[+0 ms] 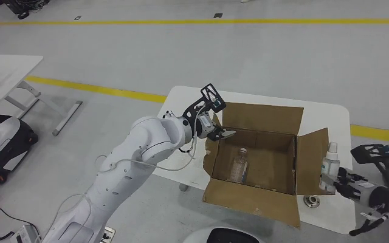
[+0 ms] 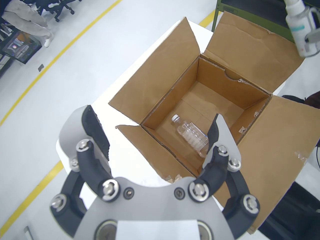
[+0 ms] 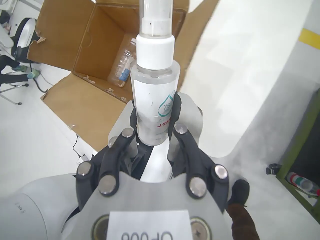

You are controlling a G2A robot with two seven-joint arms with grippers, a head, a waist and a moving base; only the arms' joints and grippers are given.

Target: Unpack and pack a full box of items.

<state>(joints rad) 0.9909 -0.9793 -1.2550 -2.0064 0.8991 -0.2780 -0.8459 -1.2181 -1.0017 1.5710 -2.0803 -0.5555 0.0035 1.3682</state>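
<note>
a brown corrugated cardboard box (image 1: 258,115) is seen standing on a white table with rounded corners (image 1: 188,97), its four flaps folded outward and its top open. on the box floor a clear ribbed plastic water bottle with a white cap (image 2: 191,136) is laid on its side, close to the wall nearest the left arm.

the left gripper (image 2: 153,113) is held above the box's left edge, over the short flap there. its black-padded fingers are spread wide apart and nothing is held between them. in its wrist view the water bottle is seen below the gap, with one fingertip overlapping the bottle's base.

the right gripper (image 3: 156,103) is placed outside the box, just past the outer edge of the right flap. its fingers are pressed against the lower body of a white spray bottle with a clear cap (image 3: 155,76), which is pinched between them with its nozzle end pointing away from the wrist (whether its base touches the table cannot be told). the spray bottle is thus kept beside the box, not inside it.
</note>
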